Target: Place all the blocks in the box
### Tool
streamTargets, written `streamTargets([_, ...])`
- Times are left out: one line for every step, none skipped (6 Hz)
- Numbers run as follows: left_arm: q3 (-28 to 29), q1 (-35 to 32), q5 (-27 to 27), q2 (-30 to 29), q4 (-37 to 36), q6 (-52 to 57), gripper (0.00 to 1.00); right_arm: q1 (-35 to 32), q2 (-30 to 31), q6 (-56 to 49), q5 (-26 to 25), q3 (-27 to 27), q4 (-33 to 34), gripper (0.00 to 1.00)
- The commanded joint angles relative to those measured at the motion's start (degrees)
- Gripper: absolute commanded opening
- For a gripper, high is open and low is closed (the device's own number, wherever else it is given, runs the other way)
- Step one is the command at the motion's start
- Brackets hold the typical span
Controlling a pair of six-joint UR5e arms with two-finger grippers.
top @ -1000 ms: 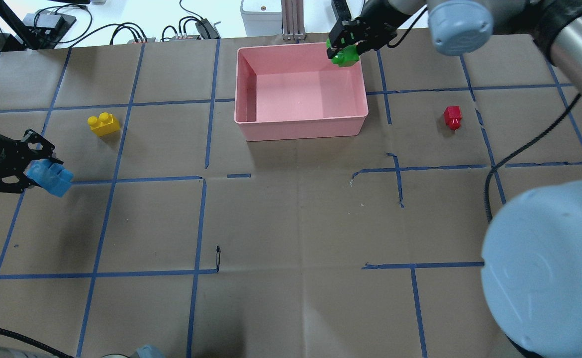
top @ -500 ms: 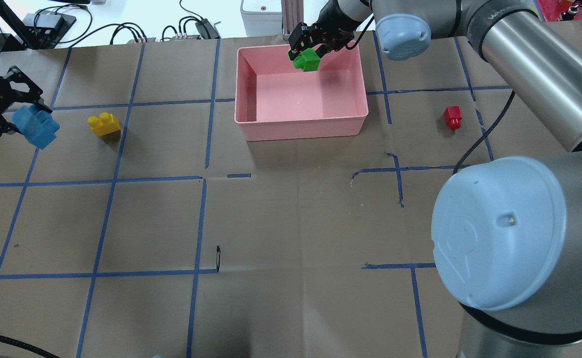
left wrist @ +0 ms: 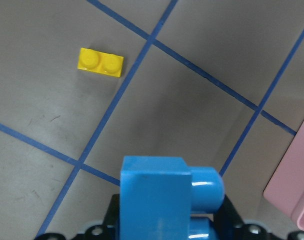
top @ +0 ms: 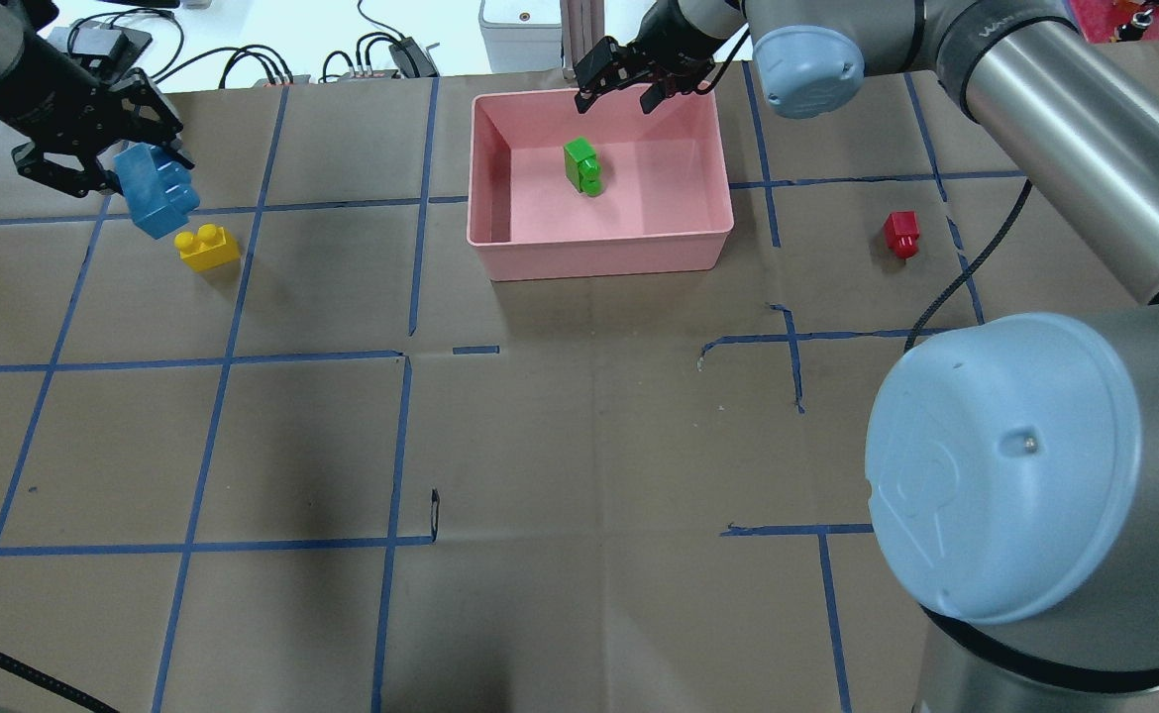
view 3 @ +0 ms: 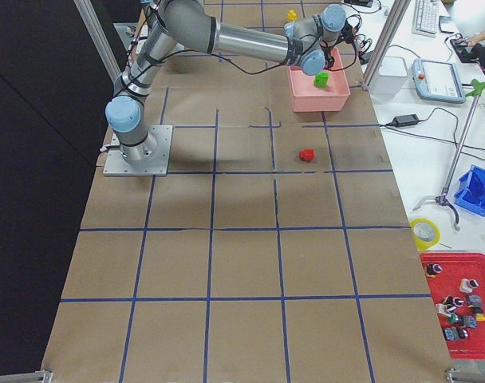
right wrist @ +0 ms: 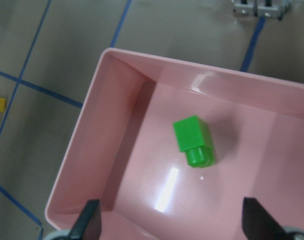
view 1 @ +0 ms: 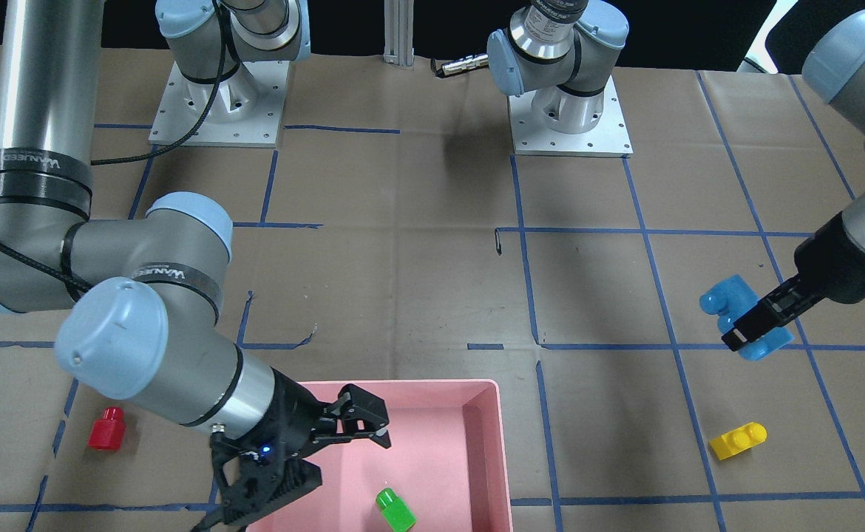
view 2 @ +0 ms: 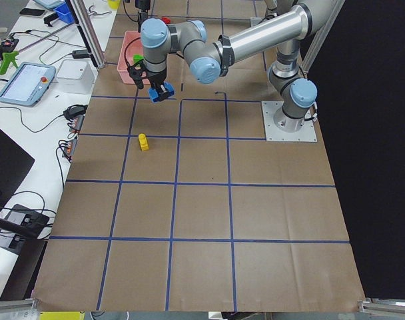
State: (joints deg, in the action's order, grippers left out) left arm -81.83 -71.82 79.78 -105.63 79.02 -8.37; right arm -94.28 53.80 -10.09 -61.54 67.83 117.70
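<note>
The green block (top: 584,166) lies on its side on the floor of the pink box (top: 599,262), also seen in the right wrist view (right wrist: 193,141). My right gripper (top: 619,94) is open and empty above the box's far rim. My left gripper (top: 139,173) is shut on the light blue block (top: 156,190) and holds it in the air, just beyond the yellow block (top: 207,247) on the table. The left wrist view shows the blue block (left wrist: 162,200) held above the paper. The red block (top: 901,234) lies on the table right of the box.
Brown paper with blue tape lines covers the table (top: 579,446). Cables and electronics (top: 381,54) lie past the far edge. The right arm's large elbow joint (top: 1000,465) blocks the lower right of the overhead view.
My right gripper opened and the green block dropped into the box. My left gripper carried the blue block away from the robot and to the right, to beside the yellow block.
</note>
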Motion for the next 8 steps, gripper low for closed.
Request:
streamTargets([7.8,-8.3,1.2,-3.7,3.7,0.6,0.10,6.1,9.3,-5.4,-11.2,3.6,-11.0,1.00])
streamTargets([13.7,-11.8,2.6,-7.4,6.4,0.6,0.10,10.0,14.7,-11.3,-17.3,6.1,-16.3,1.00])
streamTargets([18.8,-16.6,2.9,-11.0,7.0,0.1,0.10,15.2,17.2,-12.0,-22.5,8.2,-16.4,0.99])
streamTargets([23.3,-21.7,3.5,-14.7,6.8,-1.2,0.10,18.0,16.5,-15.6,-24.8,11.4,-14.4,0.99])
streamTargets([26.9,-25.6,3.6,-18.4,6.3,-3.6,0.10,18.1,14.9,-15.8,-24.9,17.7,-2.4,0.99])
streamTargets([29.8,-27.9,4.9,-22.4,5.7,-3.5,0.10,18.6,12.5,-15.3,-24.3,25.8,9.8,0.99])
streamTargets([30.4,-29.9,9.0,-25.6,4.2,-3.4,0.10,19.2,8.2,-15.1,-24.2,28.1,17.9,0.99])
streamTargets([29.6,-30.1,8.9,-28.6,-0.1,-3.6,0.10,19.2,4.0,-15.2,-24.1,27.9,24.0,0.99])
